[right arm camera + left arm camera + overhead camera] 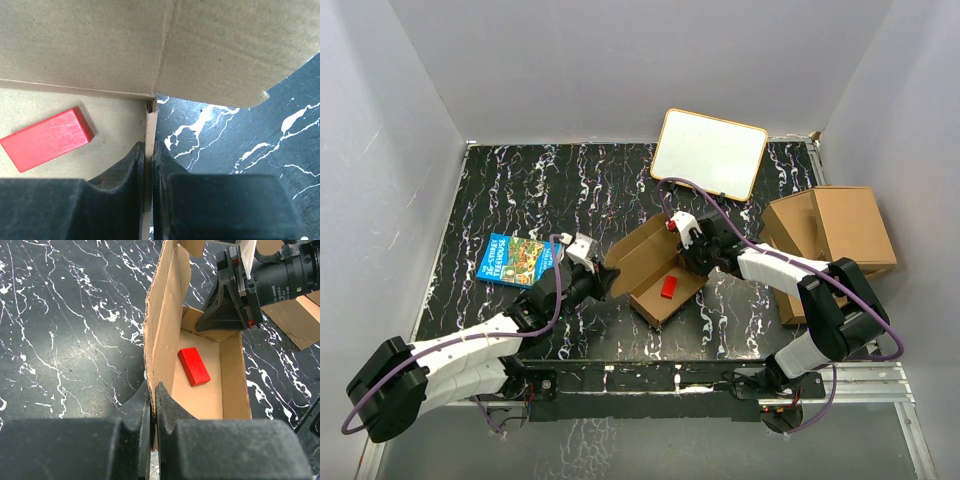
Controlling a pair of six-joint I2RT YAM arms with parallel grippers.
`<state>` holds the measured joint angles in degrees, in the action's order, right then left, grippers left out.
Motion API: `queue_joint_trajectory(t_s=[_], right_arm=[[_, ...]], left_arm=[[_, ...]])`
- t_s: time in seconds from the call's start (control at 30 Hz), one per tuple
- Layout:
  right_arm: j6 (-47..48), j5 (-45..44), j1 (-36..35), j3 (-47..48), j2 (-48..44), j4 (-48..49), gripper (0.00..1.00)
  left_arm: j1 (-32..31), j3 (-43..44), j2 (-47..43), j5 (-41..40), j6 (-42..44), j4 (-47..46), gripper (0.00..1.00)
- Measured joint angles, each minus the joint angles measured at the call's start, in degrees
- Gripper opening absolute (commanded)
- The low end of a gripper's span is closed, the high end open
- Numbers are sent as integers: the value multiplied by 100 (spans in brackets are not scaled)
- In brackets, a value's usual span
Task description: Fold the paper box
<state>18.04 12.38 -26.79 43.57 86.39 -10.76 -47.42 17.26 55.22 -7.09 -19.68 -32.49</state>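
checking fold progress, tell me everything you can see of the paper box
The paper box is plain brown corrugated cardboard, half-formed: a shallow open tray with one tall flap standing. It sits on the black marbled table, a red block lying flat inside. The left gripper pinches the tall wall; the right gripper pinches a wall near a corner.

blue book [517,259], title partly readable: "…-Storey Treehouse"

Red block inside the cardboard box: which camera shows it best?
Left wrist view: the whole red block lies unobstructed on the floor of the paper box. The right wrist view shows it close at the frame's left edge; the top view shows it tiny.
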Motion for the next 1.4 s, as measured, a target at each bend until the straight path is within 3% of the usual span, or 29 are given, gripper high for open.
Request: queue_joint_trajectory(t_s=[0.1, 0.23, 0.4, 0.53, 0.9, 1.17, 1.4], right_arm=[[33, -70, -11, 0, 0, 20, 24], [170, -138, -11, 0, 0, 17, 29], [243, -168, -11, 0, 0, 15, 26], [280, -173, -11, -2, 0, 17, 8], [219, -549, -85, -28, 7, 249, 8], [284, -339, -52, -28, 9, 146, 20], [310, -254, -42, -28, 35, 46, 22]], left_arm=[[-11, 2, 70, 4, 7, -50, 0], [-24, 7, 83, -2, 17, -50, 0], [-35, 33, 83, -39, 28, -46, 0], [-44, 79, 101, -42, 39, -50, 0], [-81, 127, 219, -37, 42, -66, 0], [-83, 157, 243, -42, 63, -37, 0], [-83, 157, 243, -52, 70, -33, 0]])
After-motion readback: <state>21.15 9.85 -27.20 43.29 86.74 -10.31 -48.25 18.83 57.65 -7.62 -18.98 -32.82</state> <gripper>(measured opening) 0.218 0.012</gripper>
